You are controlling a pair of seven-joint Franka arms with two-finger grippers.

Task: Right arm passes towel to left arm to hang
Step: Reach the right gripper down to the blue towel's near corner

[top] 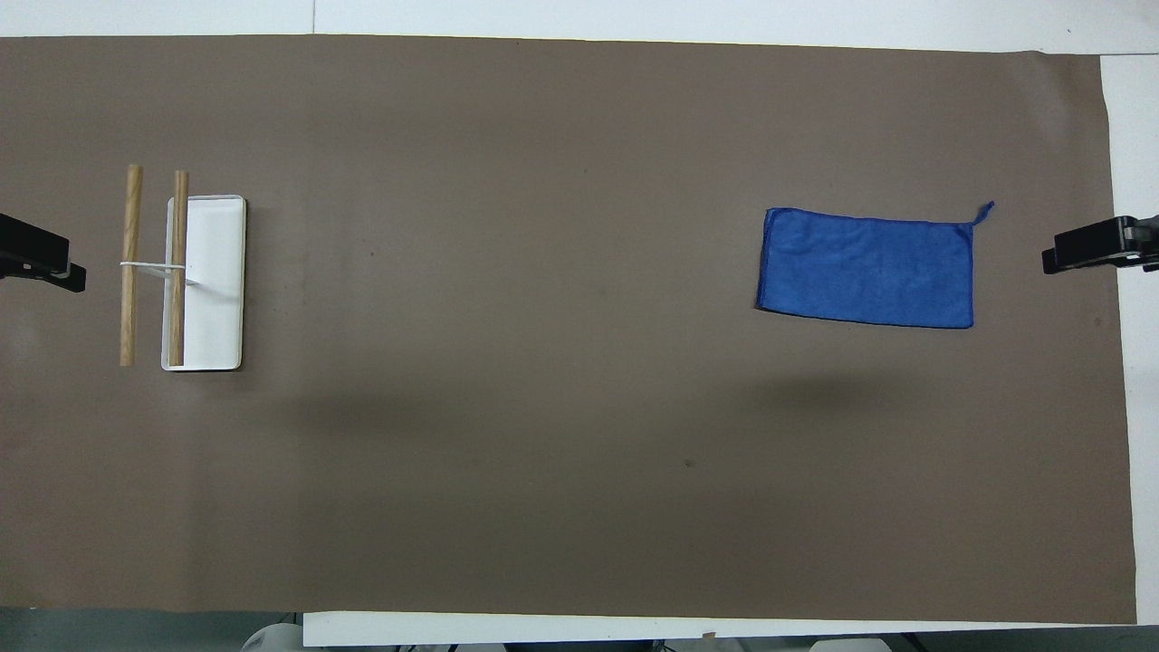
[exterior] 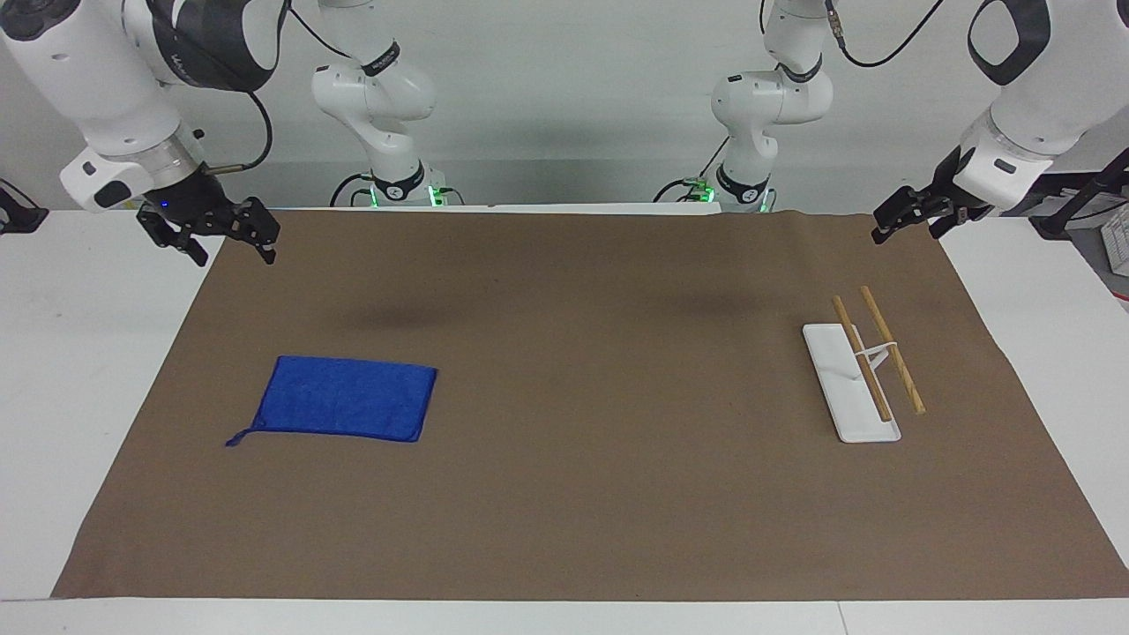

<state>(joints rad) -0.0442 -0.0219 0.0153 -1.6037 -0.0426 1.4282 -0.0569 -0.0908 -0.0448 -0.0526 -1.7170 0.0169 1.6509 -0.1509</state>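
The blue towel [exterior: 344, 399] lies flat on the brown mat toward the right arm's end of the table, its loop tag [exterior: 236, 438] at one corner. It also shows in the overhead view [top: 867, 267]. My right gripper [exterior: 228, 247] hangs open and empty in the air over the mat's edge at its own end, apart from the towel; its tip shows in the overhead view [top: 1087, 254]. My left gripper [exterior: 907, 231] hangs open and empty over the mat's edge at the left arm's end; its tip shows in the overhead view [top: 45, 264].
A hanging rack with a white base [exterior: 833, 370] and two wooden rods [exterior: 893, 348] stands on the mat toward the left arm's end; it also shows in the overhead view [top: 217, 281]. The brown mat [exterior: 564, 494] covers most of the white table.
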